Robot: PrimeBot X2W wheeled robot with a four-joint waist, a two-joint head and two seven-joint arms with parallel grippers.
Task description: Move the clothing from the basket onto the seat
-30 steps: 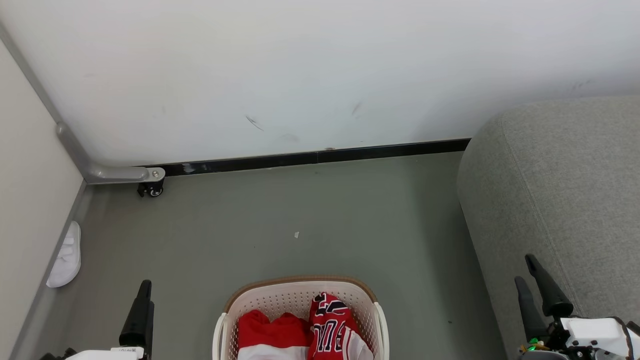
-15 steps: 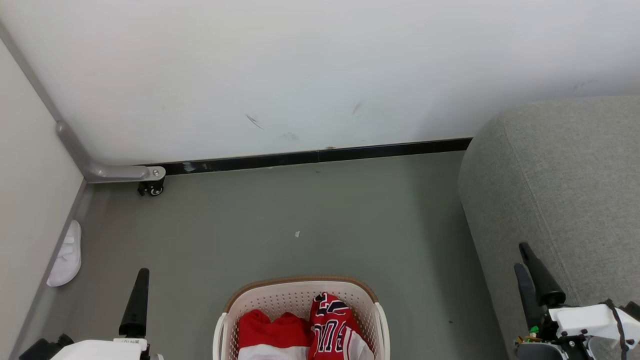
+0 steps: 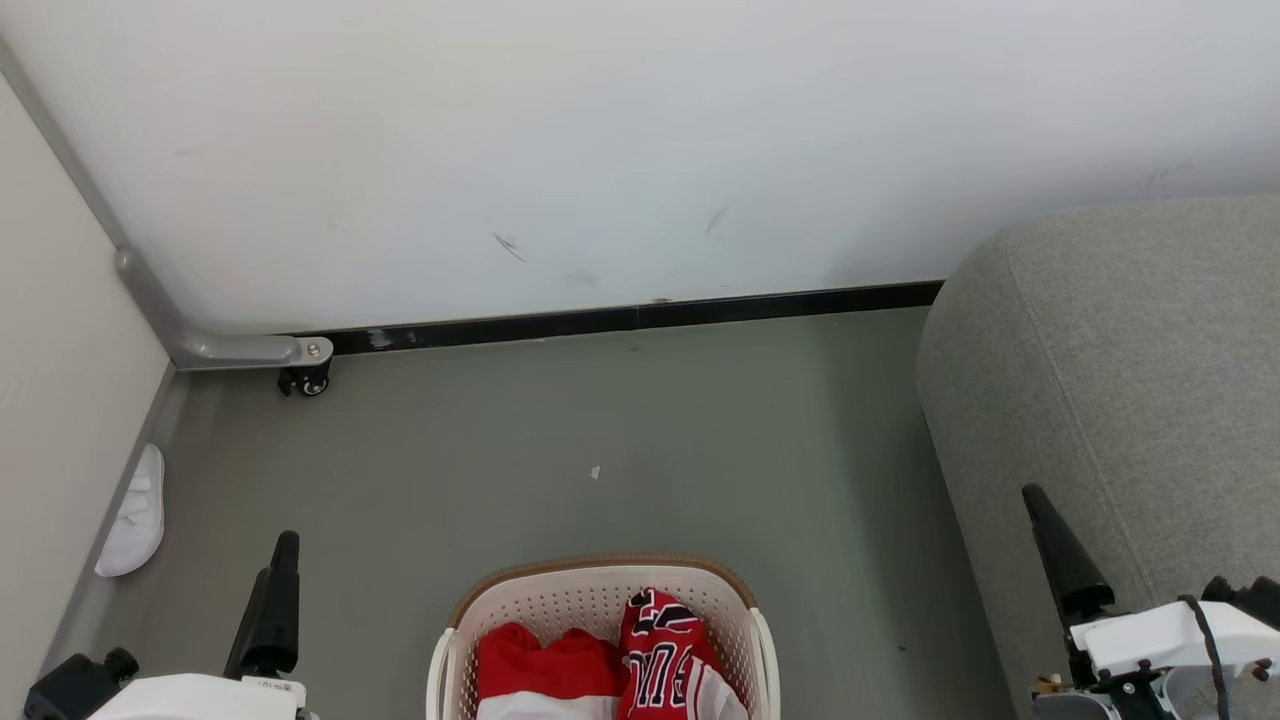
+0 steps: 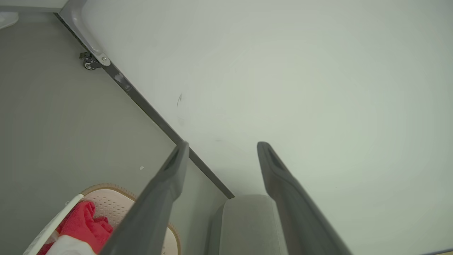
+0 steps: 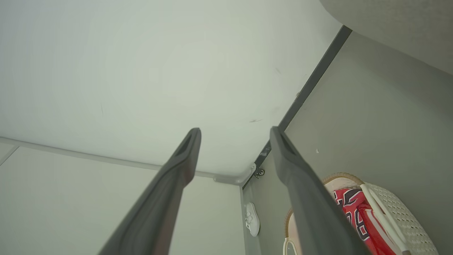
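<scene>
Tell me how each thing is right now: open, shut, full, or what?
Left end effector, open, empty.
Right end effector, open, empty.
Basket, upright on floor, loaded.
Jersey, crumpled inside it.
Shorts, bunched beside the jersey.
Seat, no clothing on visible part.
Slipper, lying on floor by wall.
</scene>
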